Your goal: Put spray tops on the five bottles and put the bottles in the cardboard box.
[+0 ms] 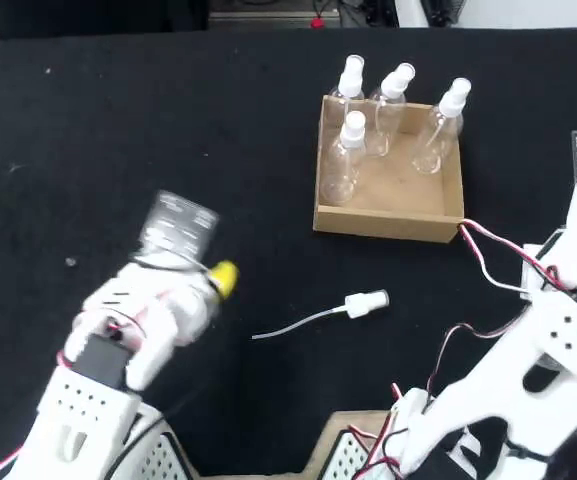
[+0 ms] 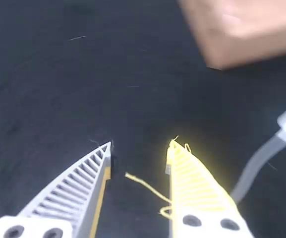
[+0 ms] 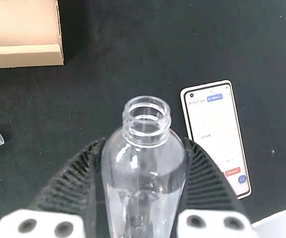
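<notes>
Bottle (image 3: 146,119) open-necked, clamped in right pincer (image 3: 145,145) | left pincer (image 2: 140,148) spread apart over worktop (image 2: 58,74) | spray top (image 1: 366,303) lying near left pincer

Four bottles (image 1: 346,150) are standing in the cardboard box (image 1: 386,222). The spray top (image 1: 366,303) is lying on the table (image 1: 118,120) in front of it, with the left gripper (image 1: 223,280) sitting to its left. The right gripper (image 3: 145,144) is holding the fifth bottle (image 3: 146,119), with a phone (image 3: 217,134) lying beside it.

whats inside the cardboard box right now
Four clear bottles with white spray tops stand in the cardboard box, one of them at the near left; the near right floor is bare. The front bottle partly covers the one behind it, hiding its base.
</notes>
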